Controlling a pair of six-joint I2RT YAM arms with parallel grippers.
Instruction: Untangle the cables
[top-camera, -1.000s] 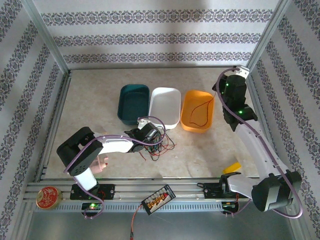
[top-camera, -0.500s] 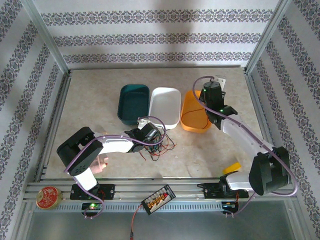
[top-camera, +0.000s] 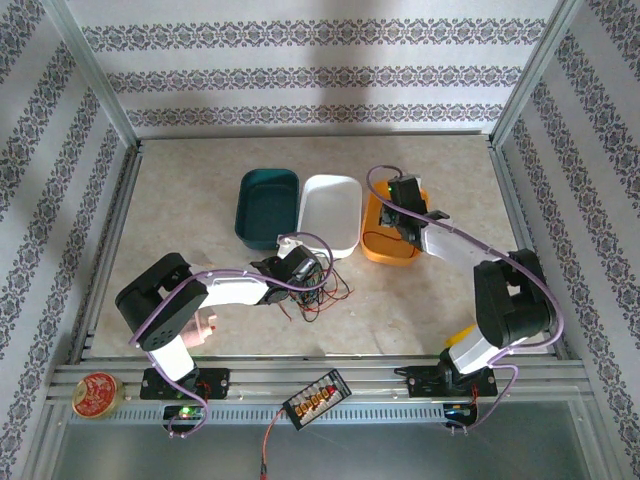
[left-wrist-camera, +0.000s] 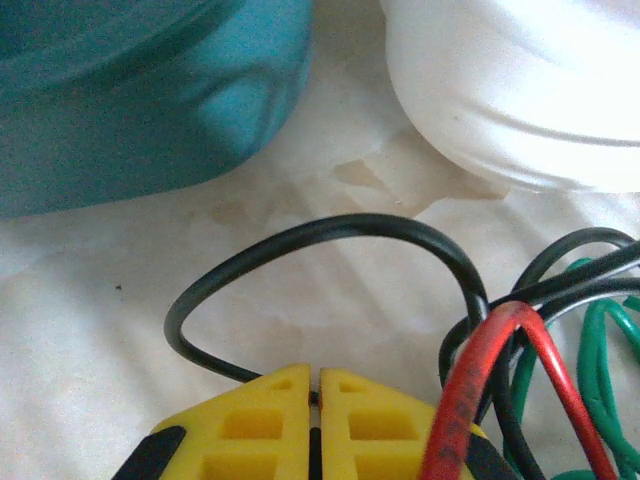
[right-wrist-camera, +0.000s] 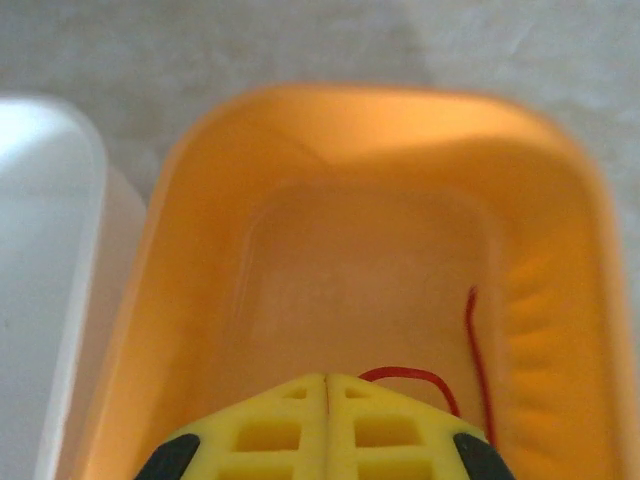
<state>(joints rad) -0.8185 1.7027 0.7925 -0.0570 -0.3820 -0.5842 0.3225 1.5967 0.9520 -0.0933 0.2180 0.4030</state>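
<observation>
Top view: my left gripper sits low near the middle of the tabletop, nosed into the tangle of cables, which lies on the near side of the white bin. The teal bin is to its left and the orange bin to its right, and my right gripper hangs over the orange one. Left wrist: my yellow fingers are pressed together. A black strand loops out from the tips; pinched or merely passing under, I cannot tell. Red and green strands cross at right. Right wrist: my fingers are clenched tight above the orange bin. A red strand lies on the bin floor near the right wall.
</observation>
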